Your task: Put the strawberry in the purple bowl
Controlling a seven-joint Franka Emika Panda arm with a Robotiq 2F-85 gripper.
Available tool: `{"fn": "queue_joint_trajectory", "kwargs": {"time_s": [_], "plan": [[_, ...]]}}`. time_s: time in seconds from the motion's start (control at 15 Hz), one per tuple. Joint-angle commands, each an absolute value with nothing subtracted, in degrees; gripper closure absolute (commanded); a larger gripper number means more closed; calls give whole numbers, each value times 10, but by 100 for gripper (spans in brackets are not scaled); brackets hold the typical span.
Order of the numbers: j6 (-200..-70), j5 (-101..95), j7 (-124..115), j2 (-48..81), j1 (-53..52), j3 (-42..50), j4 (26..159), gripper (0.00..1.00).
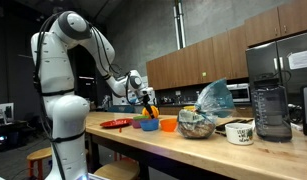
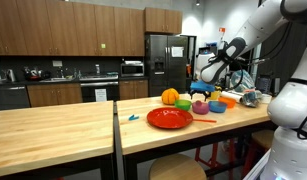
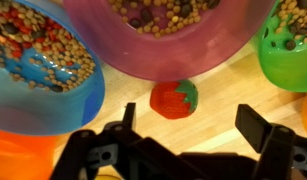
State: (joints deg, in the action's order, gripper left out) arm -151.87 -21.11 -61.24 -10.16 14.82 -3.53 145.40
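Holds the hand low over the bench, with 2 fingers spread wide apart and nothing gripped between them. Finds the strawberry just ahead of the hand, in line with the gap, lying on the wood and touching neither finger. Meets a pink bowl straight beyond the strawberry, just beside it, loaded with small round pieces. Shows the blue bowl, also full of small pieces, ahead of the hand and off to the left in the wrist view, near the strawberry but apart from it. Shows a green bowl ahead on the opposite side. Farther out, in an exterior view, picks out an orange bowl and a flat red plate on the same bench.
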Motion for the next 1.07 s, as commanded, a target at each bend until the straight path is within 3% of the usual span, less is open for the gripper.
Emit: {"fn": "queue_joint_trajectory", "kwargs": {"time_s": [0.0, 0.4, 1.0], "plan": [[-1511, -214, -598, -103, 132, -24, 1442, 0], [-1455, -186, -520, -110, 107, -19, 1396, 0], [-1227, -81, -311, -173, 65, -9, 1360, 0]]}}
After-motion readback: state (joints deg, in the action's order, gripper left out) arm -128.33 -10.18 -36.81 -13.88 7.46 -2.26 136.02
